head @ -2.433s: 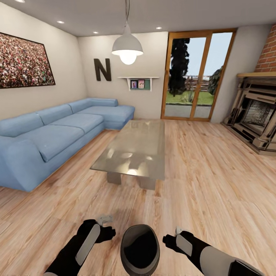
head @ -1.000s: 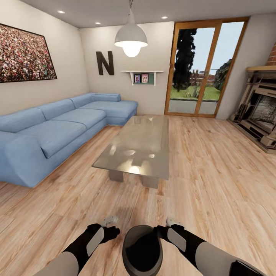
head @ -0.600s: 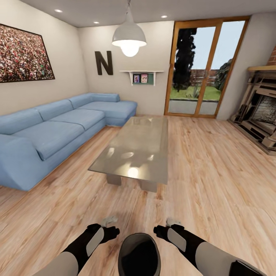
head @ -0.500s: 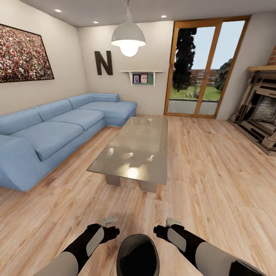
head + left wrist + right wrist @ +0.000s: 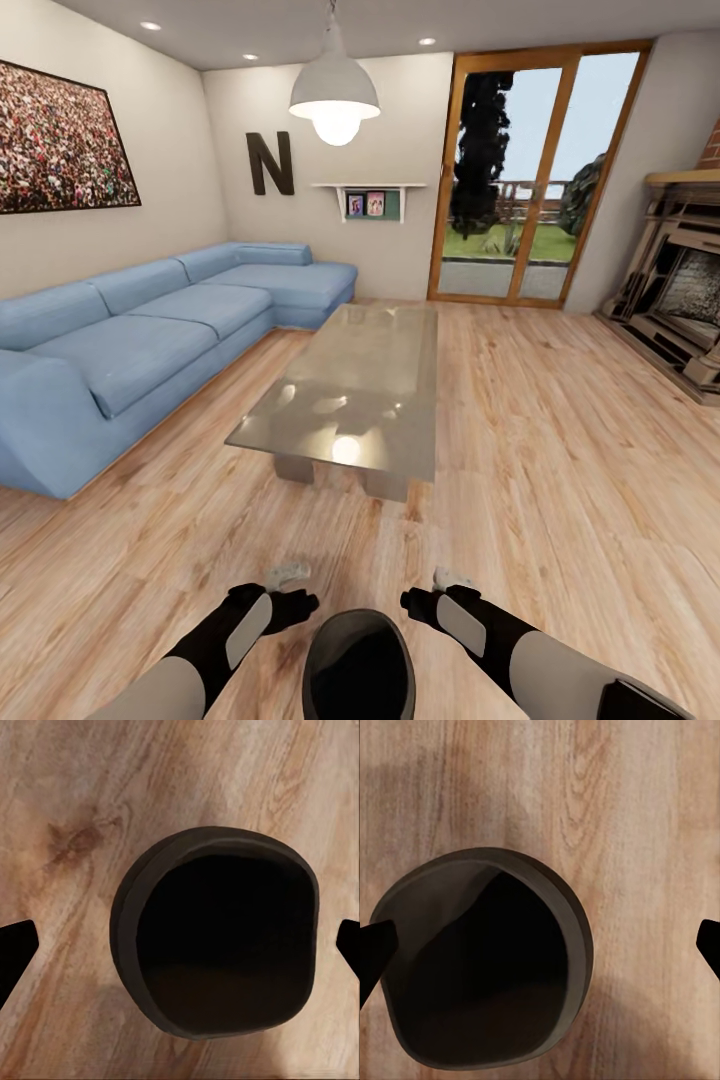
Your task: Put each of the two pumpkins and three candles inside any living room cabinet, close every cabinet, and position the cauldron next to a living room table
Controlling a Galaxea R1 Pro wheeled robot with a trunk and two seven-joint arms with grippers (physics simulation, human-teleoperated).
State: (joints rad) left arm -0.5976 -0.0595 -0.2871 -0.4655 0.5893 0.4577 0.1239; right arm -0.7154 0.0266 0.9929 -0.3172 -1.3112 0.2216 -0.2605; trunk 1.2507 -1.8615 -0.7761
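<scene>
A: Where's the table (image 5: 345, 400)?
B: Twelve o'clock, well apart from the cauldron (image 5: 358, 667) at six.
A: Grippers?
B: Left gripper (image 5: 296, 603) and right gripper (image 5: 418, 604) flank it, spread wide, holding nothing. Placement looks unfinished.

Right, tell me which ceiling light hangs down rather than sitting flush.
The white dome pendant lamp above the coffee table; the other ceiling spots are small and recessed.

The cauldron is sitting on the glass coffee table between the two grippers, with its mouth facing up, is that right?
Not quite. The cauldron sits on the wooden floor, short of the coffee table, as the head view shows. It is between the left gripper and right gripper, mouth up.
</scene>
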